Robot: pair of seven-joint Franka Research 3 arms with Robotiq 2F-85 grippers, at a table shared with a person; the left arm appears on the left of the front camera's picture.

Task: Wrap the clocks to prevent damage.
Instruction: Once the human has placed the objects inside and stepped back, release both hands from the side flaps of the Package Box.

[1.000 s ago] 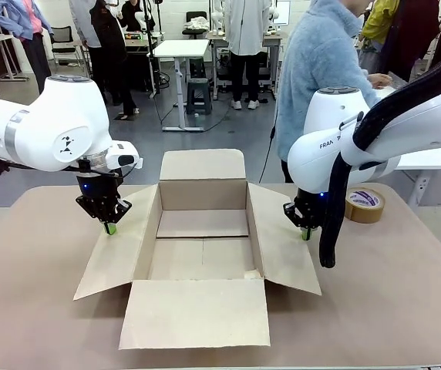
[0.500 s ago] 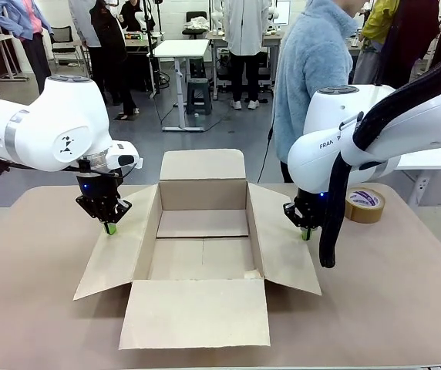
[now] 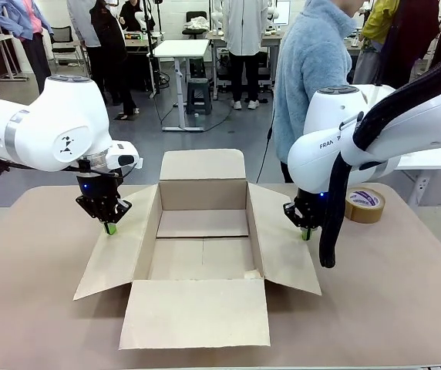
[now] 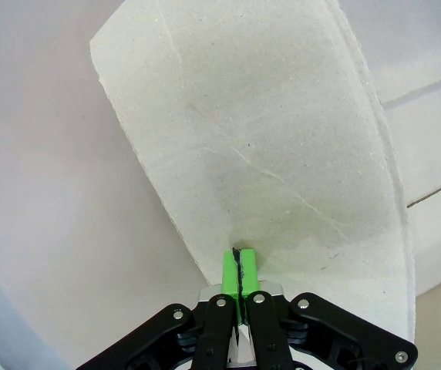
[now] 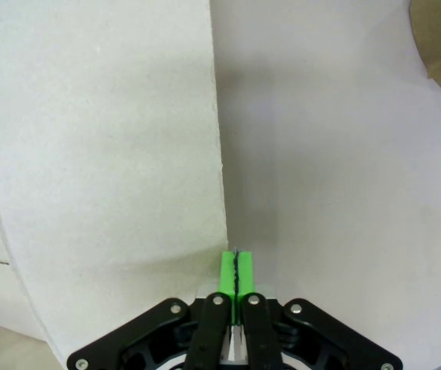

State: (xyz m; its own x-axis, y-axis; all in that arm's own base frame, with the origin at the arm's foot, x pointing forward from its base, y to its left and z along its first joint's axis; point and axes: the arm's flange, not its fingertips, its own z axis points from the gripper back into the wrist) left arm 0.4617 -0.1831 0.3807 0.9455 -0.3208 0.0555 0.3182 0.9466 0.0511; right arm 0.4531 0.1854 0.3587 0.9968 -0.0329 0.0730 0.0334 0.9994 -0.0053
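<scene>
Person [image 3: 313, 69] shifted slightly, arms unmoved, left claw [image 3: 110, 228] closed, empty, on cardboard box [image 3: 203, 193] left flap, right claw [image 3: 306, 233] closed, empty, at right flap edge.

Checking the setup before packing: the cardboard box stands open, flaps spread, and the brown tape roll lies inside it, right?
No. The front view shows the brown tape roll on the table beside the right arm, outside the cardboard box. The box does stand open, flaps spread.
</scene>
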